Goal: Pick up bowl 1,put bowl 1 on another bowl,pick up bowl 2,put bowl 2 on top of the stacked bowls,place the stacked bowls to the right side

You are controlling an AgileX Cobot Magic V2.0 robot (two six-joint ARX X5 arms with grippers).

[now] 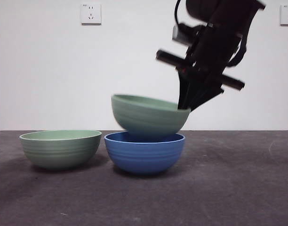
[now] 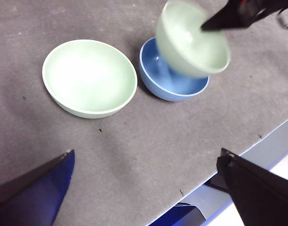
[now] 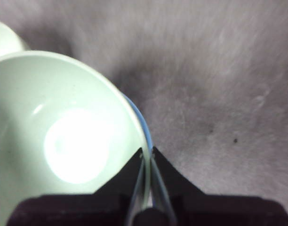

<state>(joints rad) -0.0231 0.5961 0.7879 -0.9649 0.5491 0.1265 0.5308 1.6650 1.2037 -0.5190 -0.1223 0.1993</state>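
The right arm reaches down from the upper right, its tool [image 1: 184,107] tilted leftward with both jaws pinched together on the rim of a pale green bowl [image 1: 148,117]. The left tool [image 2: 144,188] hangs above the table, jaws spread wide apart.

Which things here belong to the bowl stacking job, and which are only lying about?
Belonging to the job:
- held green bowl, tilted over the blue bowl, its rim pinched by the right gripper
- second green bowl, standing on the table beside the blue one

Only there:
- wall sockets
- left gripper, waiting apart, open and empty
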